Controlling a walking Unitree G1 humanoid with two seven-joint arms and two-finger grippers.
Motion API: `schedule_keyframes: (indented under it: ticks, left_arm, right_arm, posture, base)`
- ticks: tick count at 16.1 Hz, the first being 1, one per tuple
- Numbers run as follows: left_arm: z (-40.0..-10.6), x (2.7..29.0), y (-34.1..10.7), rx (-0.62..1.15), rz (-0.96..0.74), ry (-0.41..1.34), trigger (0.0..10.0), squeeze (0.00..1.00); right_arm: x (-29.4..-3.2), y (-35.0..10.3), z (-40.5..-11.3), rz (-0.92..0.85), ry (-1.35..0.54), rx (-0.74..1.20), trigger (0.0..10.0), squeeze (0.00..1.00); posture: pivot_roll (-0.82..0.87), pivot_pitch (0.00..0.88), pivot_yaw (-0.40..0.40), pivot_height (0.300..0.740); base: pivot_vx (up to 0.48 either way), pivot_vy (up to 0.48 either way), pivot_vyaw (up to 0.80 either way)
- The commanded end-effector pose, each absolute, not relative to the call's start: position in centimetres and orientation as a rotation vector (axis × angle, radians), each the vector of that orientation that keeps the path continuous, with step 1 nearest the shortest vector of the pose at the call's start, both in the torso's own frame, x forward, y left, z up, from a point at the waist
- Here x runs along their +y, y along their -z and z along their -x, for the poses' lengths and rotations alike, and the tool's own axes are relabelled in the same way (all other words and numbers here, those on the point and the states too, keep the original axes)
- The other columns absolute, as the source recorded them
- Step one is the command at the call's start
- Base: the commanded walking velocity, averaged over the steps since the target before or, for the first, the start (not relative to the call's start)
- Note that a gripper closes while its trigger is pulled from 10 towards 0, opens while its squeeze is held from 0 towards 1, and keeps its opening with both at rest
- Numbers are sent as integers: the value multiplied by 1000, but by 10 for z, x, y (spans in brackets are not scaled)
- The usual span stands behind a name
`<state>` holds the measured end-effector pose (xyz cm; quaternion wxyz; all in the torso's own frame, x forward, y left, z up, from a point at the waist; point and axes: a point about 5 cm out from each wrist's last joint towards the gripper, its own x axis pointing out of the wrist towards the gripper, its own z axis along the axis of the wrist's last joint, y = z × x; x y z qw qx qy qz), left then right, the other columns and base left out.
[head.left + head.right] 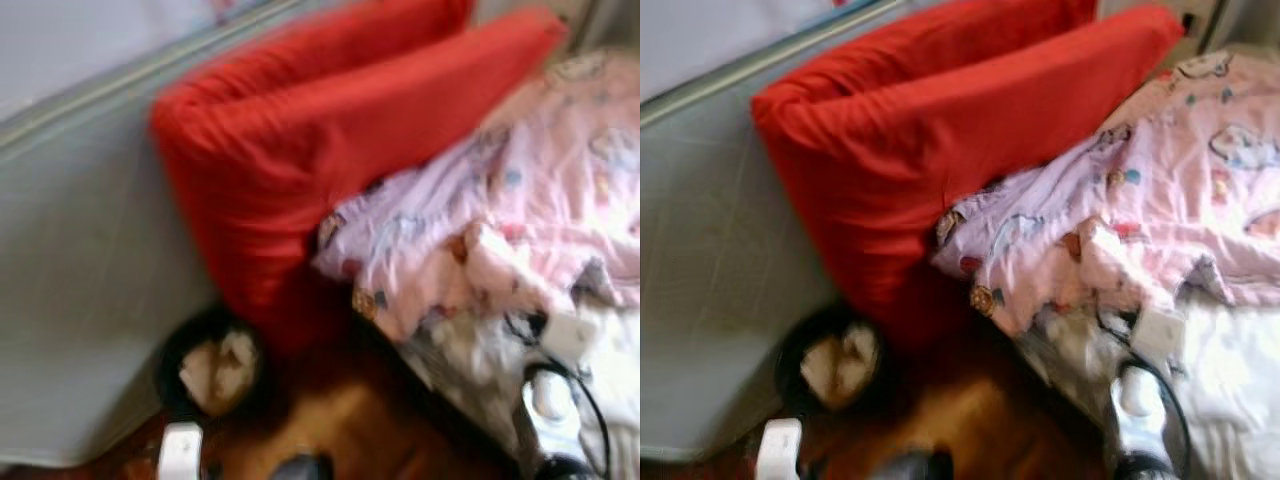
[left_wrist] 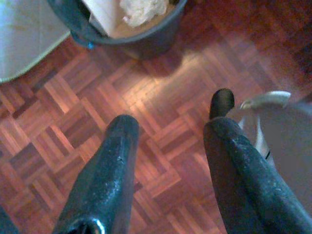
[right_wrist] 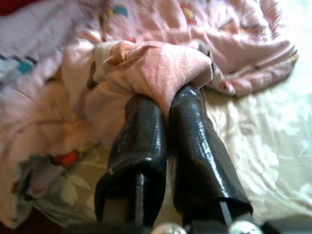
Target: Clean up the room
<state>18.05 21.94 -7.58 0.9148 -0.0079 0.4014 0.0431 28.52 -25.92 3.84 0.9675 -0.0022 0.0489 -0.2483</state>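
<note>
now the right gripper (image 3: 165, 105) pinches the pink blanket (image 3: 161, 63) at frame centre — tidying bed; next, lift; left gripper (image 2: 173, 122) open, empty.

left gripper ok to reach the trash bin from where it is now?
Probably yes: the left gripper hangs open over bare parquet floor, and nothing lies between its fingers and the bin just ahead.

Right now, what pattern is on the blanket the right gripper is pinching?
Pale pink blanket with small colourful cartoon prints, clearest in the right eye view; right gripper pinches a fold.
</note>
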Motion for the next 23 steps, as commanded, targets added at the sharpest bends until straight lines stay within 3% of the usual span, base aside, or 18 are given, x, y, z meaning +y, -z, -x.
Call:
schedule_keyframes:
  ticks: [1, 5, 14, 23]
  left_arm:
    - [-177, 219, 77, 838, 13, -86, 10000, 0]
    - [-177, 217, 78, 836, 14, -79, 10000, 0]
    - [-179, 215, 77, 831, 10, -64, 10000, 0]
    - [-179, 214, 78, 837, -3, -58, 10000, 0]
  right_arm:
    - [-269, -47, -285, 24, 544, 52, 10000, 0]
    - [-286, -65, -282, 98, 661, -46, 10000, 0]
    - [-290, -88, -277, 225, 705, -164, 10000, 0]
    - [-276, -132, -283, 421, 626, -361, 10000, 0]
  posture:
    - [33, 149, 91, 740]
    - [33, 144, 92, 740]
    - [19, 120, 92, 740]
    - [18, 140, 90, 740]
  base:
    - [-244, 0, 0]
    - [-247, 0, 0]
    - [-245, 0, 0]
    - [-83, 0, 0]
